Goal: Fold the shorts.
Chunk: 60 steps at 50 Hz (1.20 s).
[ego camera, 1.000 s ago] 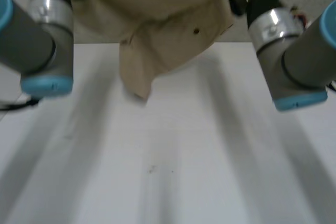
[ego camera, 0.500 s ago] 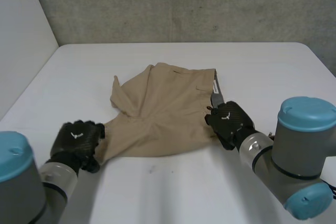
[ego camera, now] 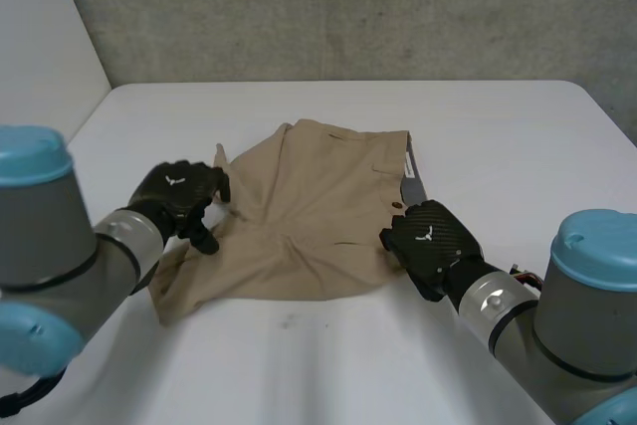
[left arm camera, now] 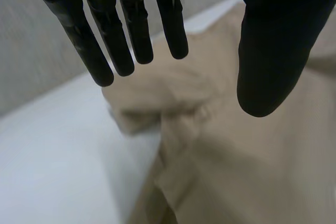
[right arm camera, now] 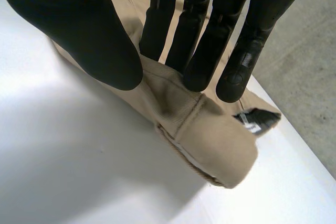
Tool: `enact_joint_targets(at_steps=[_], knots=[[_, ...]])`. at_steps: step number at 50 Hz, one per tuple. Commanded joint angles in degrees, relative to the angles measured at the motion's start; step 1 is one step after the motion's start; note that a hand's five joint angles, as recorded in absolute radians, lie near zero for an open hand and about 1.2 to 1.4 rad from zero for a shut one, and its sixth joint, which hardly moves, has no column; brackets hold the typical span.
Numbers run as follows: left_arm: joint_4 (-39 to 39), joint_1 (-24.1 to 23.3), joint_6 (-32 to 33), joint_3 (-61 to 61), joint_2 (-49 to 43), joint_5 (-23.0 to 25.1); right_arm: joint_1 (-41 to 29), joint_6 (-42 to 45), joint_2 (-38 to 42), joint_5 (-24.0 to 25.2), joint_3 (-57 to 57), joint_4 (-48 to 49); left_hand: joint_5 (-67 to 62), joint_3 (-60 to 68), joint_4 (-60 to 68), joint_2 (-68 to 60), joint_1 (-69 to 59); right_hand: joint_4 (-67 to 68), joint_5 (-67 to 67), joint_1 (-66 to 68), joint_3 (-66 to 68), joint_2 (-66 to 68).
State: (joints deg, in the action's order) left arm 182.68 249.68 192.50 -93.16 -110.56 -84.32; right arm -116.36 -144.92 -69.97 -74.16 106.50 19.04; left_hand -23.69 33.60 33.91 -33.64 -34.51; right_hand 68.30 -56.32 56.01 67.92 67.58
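**Right hand pinches the shorts as left hand hangs open over them**

Closest to my camera, the left arm (ego camera: 40,236) and the right arm (ego camera: 587,316) reach in from either side over the white table (ego camera: 498,136). Just past them, the right hand (ego camera: 430,236) sits at the right edge of the tan shorts (ego camera: 318,206). On its wrist feed I see its thumb (right arm camera: 89,30) and fingers (right arm camera: 210,40) closed on a raised ridge of thick, seamed cloth, pinching it between them. A dark label (right arm camera: 257,119) pokes out of the hem just beyond the fingertips.

Across the cloth, the left hand (ego camera: 181,196) is over the left edge of the shorts, above a rumpled fold. Its own feed shows the fingers straight and spread, the thumb held apart and nothing between them. The cloth lies below the palm, and I cannot tell whether the hand touches it.

The shorts lie spread mid-table, mostly flat. One corner trails towards me on the left, and a small flap stands up on the left edge beyond the left hand. Farther back, bare table runs to a grey concrete wall (ego camera: 348,7).
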Motion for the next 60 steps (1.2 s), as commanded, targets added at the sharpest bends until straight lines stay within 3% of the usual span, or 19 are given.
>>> enact_joint_targets(at_steps=[1,13,16,17,20,29,33,44,50,56,57,60], knots=[[-7.95,2.04,0.06,8.6,-10.71,0.12,0.43,0.78,-1.13,2.27,2.14,0.64,-6.81,6.9,6.59,-6.86,-5.98,11.69,-13.68,23.99,12.08,12.42],[-7.87,1.95,0.06,10.98,-15.21,0.12,0.52,0.87,-1.22,2.27,2.31,0.64,-7.3,7.39,7.08,-7.35,-6.48,11.69,-13.68,23.99,12.08,12.42],[-7.87,1.69,-0.02,11.42,-15.65,-0.23,0.61,0.96,-1.22,2.18,2.23,0.64,-18.86,18.95,18.64,-18.91,-18.04,11.69,-13.68,23.99,12.08,12.42],[-7.78,1.6,-0.02,11.59,-15.65,-0.4,0.61,0.96,-1.22,2.18,2.14,0.64,-31.07,31.16,30.85,-31.12,-30.25,11.69,-13.68,23.99,12.08,12.42],[-7.78,1.6,-0.55,11.51,-14.87,-0.58,0.78,0.96,-1.31,1.92,1.79,0.56,-46.28,46.37,46.06,-46.33,-45.46,11.69,-13.68,23.99,12.08,12.42],[-7.87,1.69,-0.81,8.35,-1.51,-0.32,2.28,0.61,-4.38,1.56,-1.29,-0.85,-46.31,46.4,46.09,-46.36,-45.49,11.69,-13.68,23.99,12.08,12.42],[-8.31,1.69,-0.73,7.99,6.22,-0.32,2.28,0.43,-8.15,1.65,-5.15,-6.29,-46.31,46.4,46.09,-46.36,-45.49,11.69,-13.68,23.99,12.08,12.42],[-12.43,2.3,-0.37,17.37,29.59,-0.14,2.36,-0.71,-17.57,1.39,-34.05,-30.63,-46.31,46.4,46.09,-46.36,-45.49,11.69,-13.68,23.99,12.08,12.42],[-17.27,2.22,-0.64,23.46,31.46,-0.32,5.34,-3.96,-17.3,1.04,-46.36,-37.49,-46.31,46.4,46.09,-46.36,-45.49,11.69,-13.68,23.99,12.08,12.42],[-18.5,2.3,-0.9,18.9,29.62,0.03,5.35,-8.61,-14.76,1.04,-43.84,-38.29,-46.31,46.4,46.09,-46.36,-45.49,11.69,-13.68,23.99,12.08,12.42],[-18.42,2.48,-1.16,17.76,28.91,0.03,5.26,-11.84,-13.36,1.12,-41.57,-38.29,-46.31,46.4,46.09,-46.36,-45.49,-2.57,0.58,9.72,-2.18,-1.84],[-17.72,2.57,-1.69,15.2,25.58,-0.14,5.26,-18.0,-11.42,1.12,-37.08,-38.03,-46.31,46.4,46.09,-46.36,-45.49,-28.55,26.56,-16.25,-28.16,-27.82]])
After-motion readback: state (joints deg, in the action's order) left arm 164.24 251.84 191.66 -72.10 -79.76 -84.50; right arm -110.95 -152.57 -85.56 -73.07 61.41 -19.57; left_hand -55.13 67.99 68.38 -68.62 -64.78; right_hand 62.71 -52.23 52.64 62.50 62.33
